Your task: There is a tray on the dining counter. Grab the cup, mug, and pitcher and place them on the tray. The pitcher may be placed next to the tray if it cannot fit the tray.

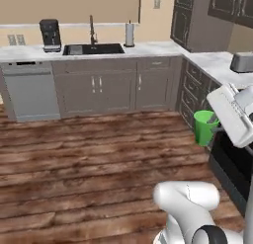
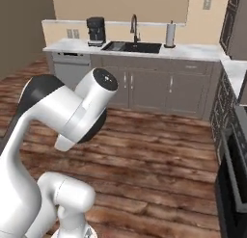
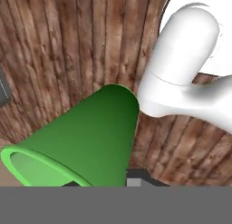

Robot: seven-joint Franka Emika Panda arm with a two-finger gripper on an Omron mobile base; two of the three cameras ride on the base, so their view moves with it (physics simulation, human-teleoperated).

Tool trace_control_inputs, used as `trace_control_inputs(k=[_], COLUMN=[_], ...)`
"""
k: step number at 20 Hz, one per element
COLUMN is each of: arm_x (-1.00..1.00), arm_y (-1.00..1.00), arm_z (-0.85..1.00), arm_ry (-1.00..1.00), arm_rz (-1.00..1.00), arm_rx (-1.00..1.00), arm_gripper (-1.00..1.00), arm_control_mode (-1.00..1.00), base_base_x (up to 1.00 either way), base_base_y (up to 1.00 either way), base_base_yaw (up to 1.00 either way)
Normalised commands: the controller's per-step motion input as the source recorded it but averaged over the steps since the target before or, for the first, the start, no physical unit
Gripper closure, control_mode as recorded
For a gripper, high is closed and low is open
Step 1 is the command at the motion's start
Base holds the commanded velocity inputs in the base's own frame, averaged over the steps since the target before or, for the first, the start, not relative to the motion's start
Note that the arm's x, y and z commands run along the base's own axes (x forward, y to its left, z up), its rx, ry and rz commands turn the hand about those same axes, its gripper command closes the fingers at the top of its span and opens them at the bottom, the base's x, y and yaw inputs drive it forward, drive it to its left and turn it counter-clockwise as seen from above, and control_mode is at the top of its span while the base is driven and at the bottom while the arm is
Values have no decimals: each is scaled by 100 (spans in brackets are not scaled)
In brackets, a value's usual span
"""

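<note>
My gripper point(image 1: 215, 124) is shut on the cup's rim and holds the bright green tapered cup point(image 1: 204, 127) in the air, above the wooden floor and in front of the right-hand cabinets. In the hand view the cup point(image 3: 86, 139) lies close under the camera, its open mouth at the lower left and its base pointing up at the floor. My own white arm crosses the right of that view. The tray, the mug, the pitcher and the dining counter are out of view.
A marble counter along the back wall carries a sink point(image 1: 93, 49), a black coffee machine point(image 1: 50, 34) and a paper towel roll point(image 1: 129, 34). Below it is a dishwasher point(image 1: 30, 92). Drawers point(image 1: 191, 97) and a dark oven point(image 1: 231, 169) line the right. The wooden floor point(image 1: 99, 154) is open.
</note>
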Motion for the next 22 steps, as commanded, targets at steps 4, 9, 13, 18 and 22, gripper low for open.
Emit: trace_control_inputs(k=[4,9,13,18,22], arm_x=[0,0,0,0,0], arm_y=[0,0,0,0,0], arm_z=[0,0,0,0,0], arm_ry=[0,0,0,0,0], arm_rz=[0,0,0,0,0], arm_rx=[0,0,0,0,0], arm_gripper=[100,100,100,100,100], arm_control_mode=[100,100,100,100,100], base_base_x=[7,0,4,54,100], base_base_y=[18,14,13,20,2], base_base_yaw=[94,100,95,64,10])
